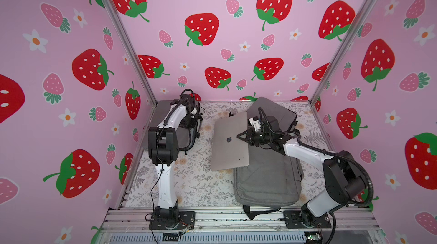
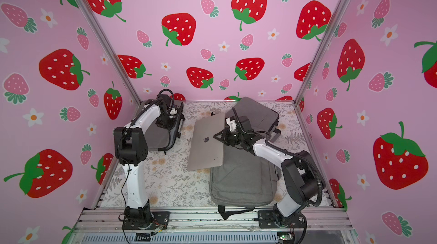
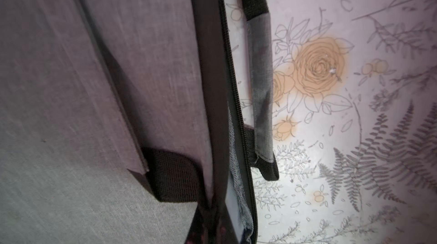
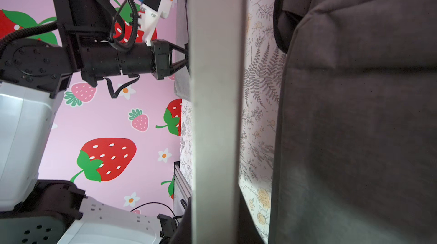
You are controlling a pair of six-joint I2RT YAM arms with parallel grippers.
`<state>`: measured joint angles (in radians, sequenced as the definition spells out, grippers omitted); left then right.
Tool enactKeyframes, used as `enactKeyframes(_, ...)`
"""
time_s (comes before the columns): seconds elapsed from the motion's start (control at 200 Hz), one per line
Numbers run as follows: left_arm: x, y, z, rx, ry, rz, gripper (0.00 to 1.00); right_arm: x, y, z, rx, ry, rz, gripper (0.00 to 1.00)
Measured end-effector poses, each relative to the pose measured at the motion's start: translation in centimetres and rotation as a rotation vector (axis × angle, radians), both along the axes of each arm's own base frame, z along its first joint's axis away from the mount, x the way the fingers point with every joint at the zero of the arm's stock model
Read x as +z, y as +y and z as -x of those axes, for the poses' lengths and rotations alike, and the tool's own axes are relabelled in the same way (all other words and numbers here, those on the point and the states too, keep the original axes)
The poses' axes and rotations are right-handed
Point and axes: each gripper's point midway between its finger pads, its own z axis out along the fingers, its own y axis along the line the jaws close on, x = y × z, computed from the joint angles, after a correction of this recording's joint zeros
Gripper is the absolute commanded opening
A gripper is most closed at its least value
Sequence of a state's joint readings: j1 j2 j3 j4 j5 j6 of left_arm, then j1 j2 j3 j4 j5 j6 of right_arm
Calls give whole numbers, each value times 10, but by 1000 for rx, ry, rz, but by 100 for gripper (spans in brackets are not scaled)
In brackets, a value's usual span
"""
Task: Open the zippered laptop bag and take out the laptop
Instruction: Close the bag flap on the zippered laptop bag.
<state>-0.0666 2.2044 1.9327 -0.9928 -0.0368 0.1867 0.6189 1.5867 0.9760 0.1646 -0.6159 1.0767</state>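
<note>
The silver laptop (image 1: pixel 228 141) (image 2: pixel 207 141) hangs tilted above the table, out of the bag. My right gripper (image 1: pixel 239 136) (image 2: pixel 216 136) is shut on its right edge. In the right wrist view the laptop's edge (image 4: pixel 215 112) runs between the jaws of the right gripper (image 4: pixel 214 227). The grey laptop bag (image 1: pixel 183 136) (image 2: pixel 156 138) lies at the back left with its zipper open and lining showing. My left gripper (image 1: pixel 192 125) (image 2: pixel 169 124) (image 3: pixel 210 231) is shut on the bag's black zippered rim (image 3: pixel 212 89).
A second, larger grey bag (image 1: pixel 267 179) (image 2: pixel 241 179) (image 4: pixel 354 112) lies under the right arm, with black straps reaching the front rail. The floral table cover (image 1: pixel 189 183) spreads between the arms. Strawberry-print walls close in the back and both sides.
</note>
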Motion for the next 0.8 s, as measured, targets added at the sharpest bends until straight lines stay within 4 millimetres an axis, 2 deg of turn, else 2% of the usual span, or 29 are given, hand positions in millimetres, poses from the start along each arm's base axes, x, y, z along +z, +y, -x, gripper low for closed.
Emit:
enactKeyframes(0.29,-12,10,-5,15,18,-47,0,-12,-3,27,3,62,9,0)
enactKeyframes(0.365,-16,11,-5,19,28,-53,4,-16,1,34,7,77,9,0)
enactKeyframes(0.395,-18,12,-5,21,31,-53,11,-18,4,38,10,85,10,0)
enactKeyframes(0.59,-15,11,-7,37,23,-45,23,-31,17,63,31,124,26,0)
enactKeyframes(0.8,-2,2,-12,61,-1,9,47,-33,36,86,58,114,10,0)
